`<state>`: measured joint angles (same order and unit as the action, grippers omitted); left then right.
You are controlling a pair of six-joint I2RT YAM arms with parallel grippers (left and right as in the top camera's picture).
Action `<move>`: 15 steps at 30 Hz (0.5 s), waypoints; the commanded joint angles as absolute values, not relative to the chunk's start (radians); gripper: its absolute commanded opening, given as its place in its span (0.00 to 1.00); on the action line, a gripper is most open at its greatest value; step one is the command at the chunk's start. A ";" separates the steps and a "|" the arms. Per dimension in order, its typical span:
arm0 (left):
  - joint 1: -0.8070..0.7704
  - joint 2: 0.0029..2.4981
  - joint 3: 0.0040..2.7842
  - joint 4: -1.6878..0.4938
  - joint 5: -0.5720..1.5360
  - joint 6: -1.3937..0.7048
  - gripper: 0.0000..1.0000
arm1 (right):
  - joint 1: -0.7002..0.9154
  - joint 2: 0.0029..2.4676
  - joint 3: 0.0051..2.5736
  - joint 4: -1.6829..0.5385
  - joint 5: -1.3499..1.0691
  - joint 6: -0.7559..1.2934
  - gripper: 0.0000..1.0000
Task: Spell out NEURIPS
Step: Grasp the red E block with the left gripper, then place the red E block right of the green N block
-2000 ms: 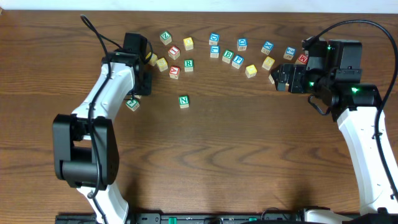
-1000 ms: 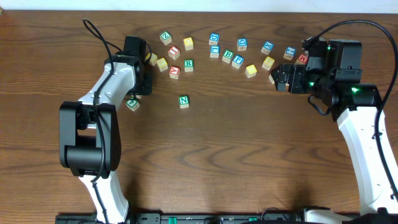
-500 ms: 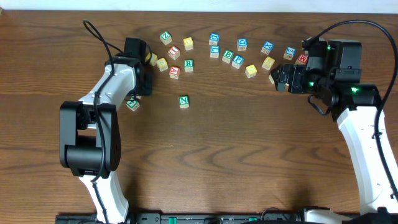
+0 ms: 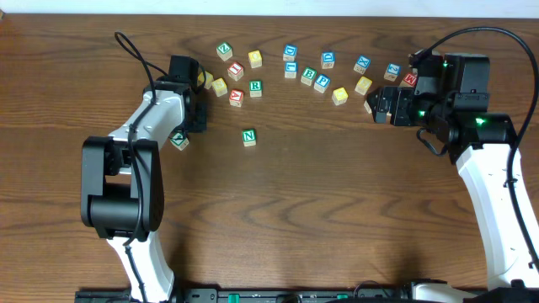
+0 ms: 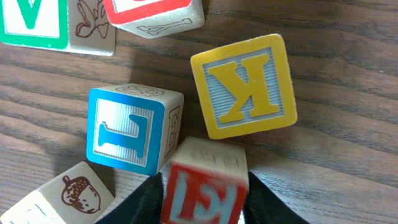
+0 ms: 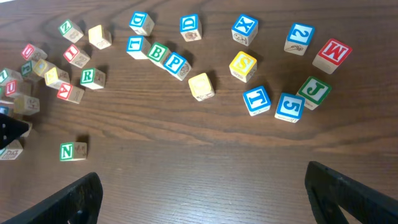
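In the left wrist view a red E cube (image 5: 205, 193) sits between my left gripper's (image 5: 204, 202) black fingers, which are closing on its two sides; it is blurred. In the overhead view that gripper (image 4: 189, 118) hangs at the left end of the scattered cubes and hides the E. The green N cube (image 4: 248, 136) lies alone below the scatter. Green R (image 4: 255, 87), blue P (image 4: 322, 82) and a pale yellow cube (image 4: 339, 95) lie in the scatter. My right gripper (image 4: 381, 105) is open over bare wood at the right end, its fingers (image 6: 68, 199) wide apart.
Beside the E lie a yellow K cube (image 5: 244, 85), a blue-faced cube (image 5: 127, 135), an acorn-picture cube (image 5: 62, 199) and a green V cube (image 5: 34, 22). At the right are red M (image 6: 331, 54), green J (image 6: 314, 91), blue 5 (image 6: 289, 106) and yellow S (image 6: 242, 65).
The left gripper has narrowed around the red E cube and shifted slightly among the cubes. The right arm has not moved.
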<state>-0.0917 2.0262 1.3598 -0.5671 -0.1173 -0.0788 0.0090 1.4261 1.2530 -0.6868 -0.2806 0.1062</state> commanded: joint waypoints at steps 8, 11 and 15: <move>-0.087 2.037 1.352 -0.570 -0.115 -0.088 0.25 | 0.015 1.431 1.274 -0.685 -0.279 0.119 0.99; -0.087 2.032 1.354 -0.576 -0.115 -0.088 0.25 | 0.015 1.431 1.274 -0.684 -0.279 0.118 0.99; -0.087 2.011 1.361 -0.594 -0.115 -0.088 0.25 | 0.015 1.431 1.274 -0.684 -0.279 0.118 0.99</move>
<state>-0.0917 2.0243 1.3598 -0.5735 -0.1143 -0.0818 0.0090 1.4261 1.2530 -0.6868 -0.2806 0.1062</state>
